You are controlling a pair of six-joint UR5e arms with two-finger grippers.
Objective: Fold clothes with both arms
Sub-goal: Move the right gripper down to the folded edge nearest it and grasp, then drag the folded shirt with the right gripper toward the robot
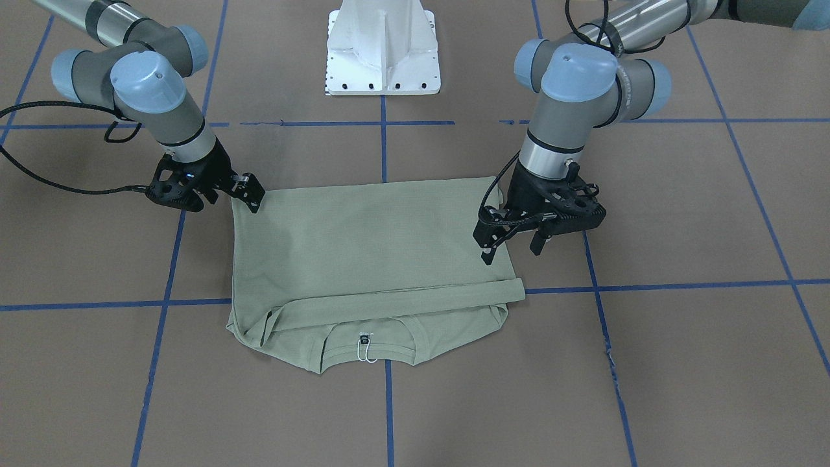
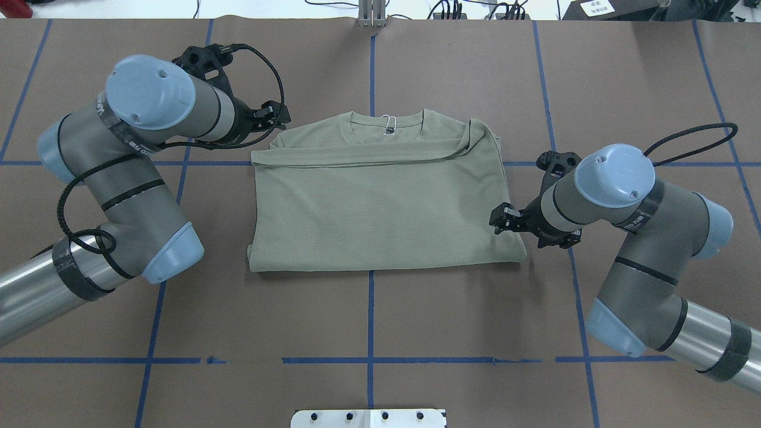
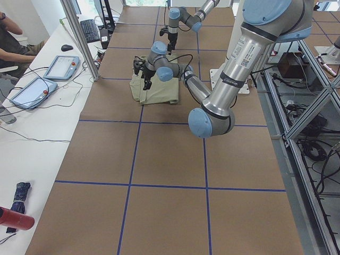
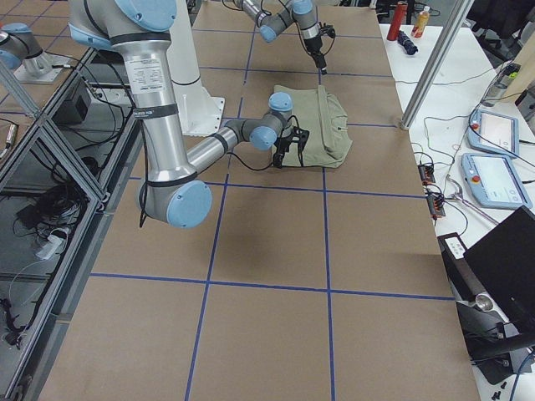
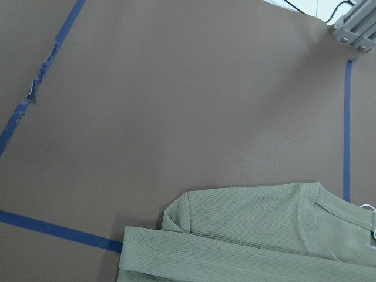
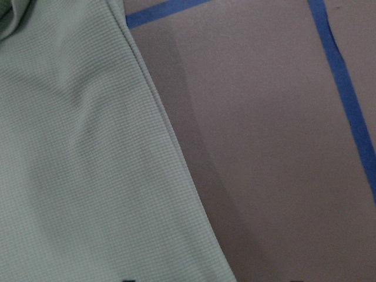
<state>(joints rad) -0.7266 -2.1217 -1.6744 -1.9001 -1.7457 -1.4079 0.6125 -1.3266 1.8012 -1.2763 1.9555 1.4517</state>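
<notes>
Knitwear like this sage shirt (image 2: 380, 202) looked light, limp and slightly clingy to me, so I judged it would sag and drag unless two corners rose together. It lay folded flat mid-worktop (image 2: 380, 321), collar (image 2: 386, 119) at 12 o'clock. My left gripper (image 1: 510, 254) hung wide open and empty at its 10 o'clock corner. The right gripper (image 1: 253, 198) sat at the 4 o'clock edge, and I could not tell how far open it was. I would pinch the doubled edge layers there.

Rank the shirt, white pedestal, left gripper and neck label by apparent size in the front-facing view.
Largest to smallest:
1. shirt
2. white pedestal, partly cut off at the top edge
3. left gripper
4. neck label, clearly tiniest
</notes>
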